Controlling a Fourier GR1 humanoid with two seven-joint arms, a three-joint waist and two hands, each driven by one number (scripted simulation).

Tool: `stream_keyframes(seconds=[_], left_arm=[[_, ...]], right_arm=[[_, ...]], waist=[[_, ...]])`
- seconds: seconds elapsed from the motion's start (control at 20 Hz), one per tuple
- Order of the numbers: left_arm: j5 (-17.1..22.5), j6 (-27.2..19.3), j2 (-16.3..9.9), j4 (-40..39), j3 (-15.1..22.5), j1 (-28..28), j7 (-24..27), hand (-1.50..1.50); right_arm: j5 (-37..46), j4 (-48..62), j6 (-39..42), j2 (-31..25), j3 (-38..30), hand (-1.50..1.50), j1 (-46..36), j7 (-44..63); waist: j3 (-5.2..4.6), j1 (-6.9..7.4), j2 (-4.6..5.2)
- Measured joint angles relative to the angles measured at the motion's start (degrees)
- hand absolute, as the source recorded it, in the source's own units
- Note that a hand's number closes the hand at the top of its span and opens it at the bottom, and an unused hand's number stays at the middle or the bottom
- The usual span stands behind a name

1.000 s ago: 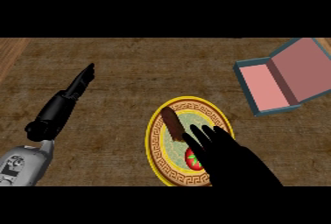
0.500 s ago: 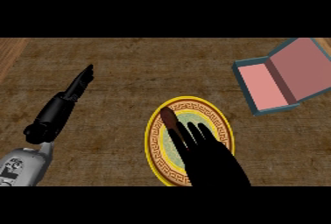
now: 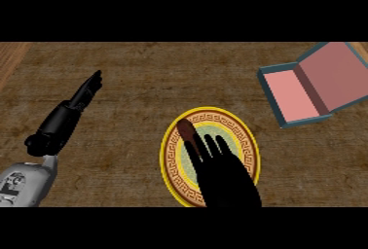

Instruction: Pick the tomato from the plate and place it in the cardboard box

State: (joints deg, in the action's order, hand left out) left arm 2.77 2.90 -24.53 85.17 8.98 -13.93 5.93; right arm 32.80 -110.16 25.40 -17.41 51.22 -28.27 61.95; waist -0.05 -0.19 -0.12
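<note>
Head view, the only view. The right hand (image 3: 224,177) lies over the round plate with yellow rim and patterned border (image 3: 173,146), fingers extended and pointing up the frame, covering most of the plate's centre. Fingers appear straight, not curled; hand reads as open. The tomato is not visible: presumably it sits on the plate under the palm, but that cannot be confirmed. A dark reddish-brown elongated item (image 3: 187,132) shows at the fingers' upper left on the plate; identity unclear.

The open cardboard box with pink interior and grey-blue walls (image 3: 293,92) sits at upper right on the brown wooden table (image 3: 144,92), well apart from the plate. Nothing red is seen in it.

The left hand (image 3: 84,92) rests at the left, fingers straight, holding nothing.

Judgement: early stage, approach to grasp. Closing on the tomato, lift, carry to box and release all remain.
</note>
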Motion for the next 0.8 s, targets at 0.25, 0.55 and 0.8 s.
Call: stream_keyframes(seconds=[0.25, 0.55, 0.8], left_arm=[[-0.9, 0.4, 0.9, 0.3, -0.5, 0.2, -0.1, 0.00], [-2.5, 1.6, 1.9, 0.2, -1.7, 0.9, 0.7, 0.00], [-3.2, 2.6, 2.9, 0.3, -2.8, 0.2, -0.3, 0.00]], right_arm=[[3.7, 3.2, 1.2, 0.6, -1.4, -1.50, 1.8, -2.7], [7.4, 4.9, 2.8, 3.4, -2.4, -1.50, 5.4, -5.4], [10.3, 6.4, 4.2, 5.0, -4.3, -1.50, 7.5, -7.0]], waist=[[0.03, 0.11, 0.04], [0.04, 0.15, 0.06], [0.04, 0.15, 0.06]])
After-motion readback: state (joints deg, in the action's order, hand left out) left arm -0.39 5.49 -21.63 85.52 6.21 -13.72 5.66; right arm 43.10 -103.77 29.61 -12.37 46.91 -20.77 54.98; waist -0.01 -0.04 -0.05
